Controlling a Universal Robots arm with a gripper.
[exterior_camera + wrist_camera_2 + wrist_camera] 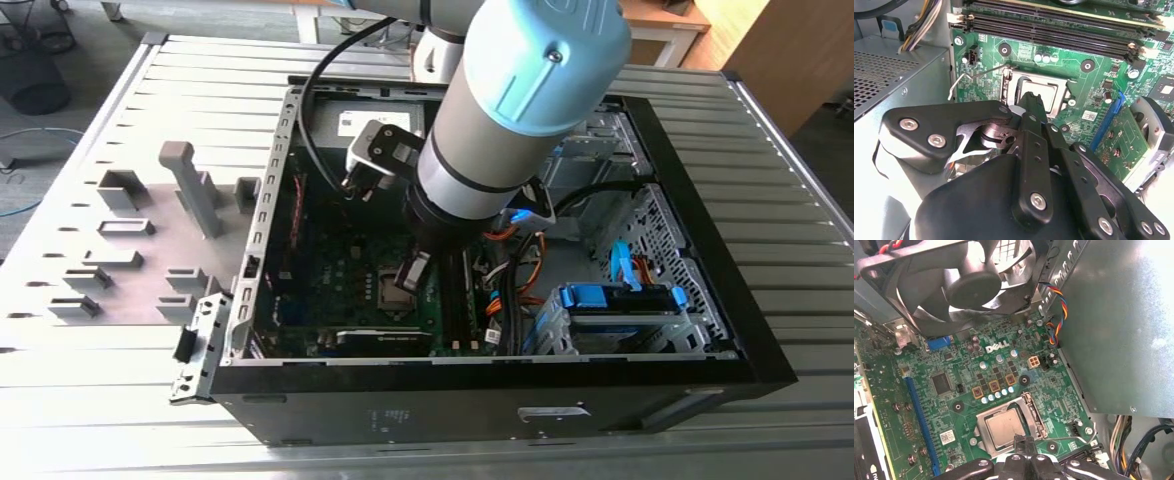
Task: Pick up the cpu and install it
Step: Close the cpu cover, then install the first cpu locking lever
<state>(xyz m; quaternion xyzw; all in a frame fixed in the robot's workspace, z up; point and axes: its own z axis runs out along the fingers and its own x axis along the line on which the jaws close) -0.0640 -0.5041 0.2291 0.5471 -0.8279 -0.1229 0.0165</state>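
Gripper (1024, 444) is hovering with its jaws pinched together on nothing, and the cpu (1003, 427) is sitting flat in the motherboard socket (1038, 416), silvery top up, just below the tips, which are overlapping its edge in the first wrist view.

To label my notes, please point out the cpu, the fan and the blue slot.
cpu (1004, 427): first wrist view, middle of its metal top.
fan (971, 284): first wrist view, its hub.
blue slot (920, 425): first wrist view, mid-length.
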